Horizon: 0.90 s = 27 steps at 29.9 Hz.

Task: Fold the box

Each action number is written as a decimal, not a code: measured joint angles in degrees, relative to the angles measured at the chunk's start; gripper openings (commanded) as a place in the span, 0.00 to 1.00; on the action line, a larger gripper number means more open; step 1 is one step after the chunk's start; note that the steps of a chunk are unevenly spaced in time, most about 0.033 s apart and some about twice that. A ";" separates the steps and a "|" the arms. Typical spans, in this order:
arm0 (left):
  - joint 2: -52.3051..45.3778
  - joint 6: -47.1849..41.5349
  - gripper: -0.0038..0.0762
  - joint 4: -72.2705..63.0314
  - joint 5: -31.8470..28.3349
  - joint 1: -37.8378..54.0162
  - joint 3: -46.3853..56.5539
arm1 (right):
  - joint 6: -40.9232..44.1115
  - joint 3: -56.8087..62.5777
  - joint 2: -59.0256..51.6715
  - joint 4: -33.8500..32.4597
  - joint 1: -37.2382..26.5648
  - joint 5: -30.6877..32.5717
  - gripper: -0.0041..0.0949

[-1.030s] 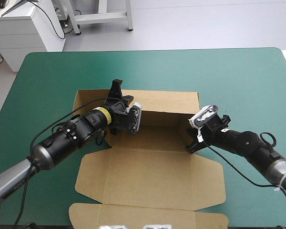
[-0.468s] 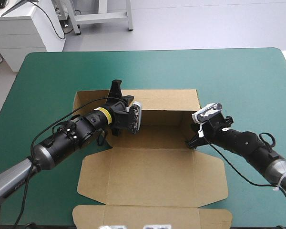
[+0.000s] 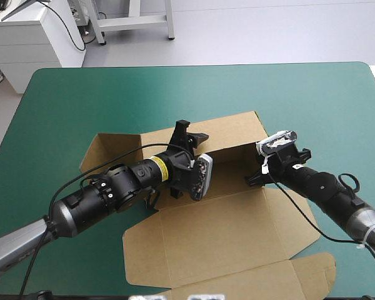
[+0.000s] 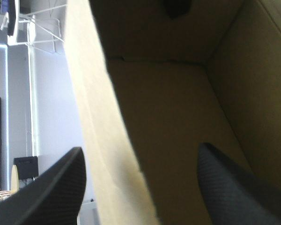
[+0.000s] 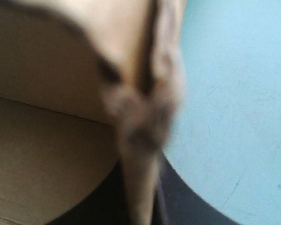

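Finding: the brown box (image 3: 234, 187) sits skewed on the teal-green desk (image 3: 287, 94), where just before it lay square to the desk edges. The whole sheet has swung round. The right end of its far wall (image 3: 234, 131) has gone farther away, the left end has come nearer, and the flat lid (image 3: 225, 237) now trails toward the near right corner.

Left pincer (image 3: 192, 131): it has travelled right along the far wall and stands astride it. In the wrist view the left pincer (image 4: 140, 150) is released, with its black fingers (image 4: 61, 187) wide apart. One is outside the wall and one inside the tray, and neither presses the board.

Right pincer (image 3: 255, 178): it is at the right end of the tray, much where it was. In its own view the right pincer (image 5: 141, 211) is clenched on the box's upright board edge, grasping it.

Condition: the far wall is up. The left flap (image 3: 103, 150) splays outward and the lid is not raised.

Assessment: the turn looks like a by-product of the arms' push and pull, since nothing pins the sheet to the desk. The fold seems no further on. The skew probably has to be allowed for before the side flaps can be tucked, and a further push risks sliding the lid over the near edge
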 measured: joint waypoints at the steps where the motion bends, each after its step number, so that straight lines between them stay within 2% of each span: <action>1: -0.65 0.00 0.66 0.00 0.17 -0.67 -0.25 | 0.05 0.00 0.00 0.05 0.03 -0.01 0.03; 6: -5.69 0.00 0.65 -0.13 2.32 -4.12 -0.64 | 0.11 0.00 0.00 -0.05 0.10 -0.11 0.03; 8: -7.91 -0.22 0.59 -0.25 3.75 -5.03 -0.69 | 0.18 0.00 0.00 -0.05 0.15 -0.27 0.03; 10: -9.73 -0.46 0.44 -0.42 4.83 -5.38 -0.69 | 0.18 0.00 0.00 -0.05 0.16 -0.33 0.03; 14: -12.75 -0.61 0.05 -0.42 5.98 -5.37 -0.76 | 0.23 0.00 0.00 -0.05 0.16 -0.52 0.03; 16: -13.50 -0.62 0.07 -0.46 6.26 -5.37 -0.76 | 0.28 0.00 0.00 -0.05 0.16 -0.52 0.03; 23: -13.82 -4.06 0.07 -0.46 8.08 -5.37 -0.83 | 0.40 0.00 0.00 -0.05 0.16 -0.57 0.03; 27: -13.26 -7.90 0.07 -0.60 15.19 -4.46 -3.97 | 0.40 0.00 0.00 -0.05 0.16 -0.67 0.03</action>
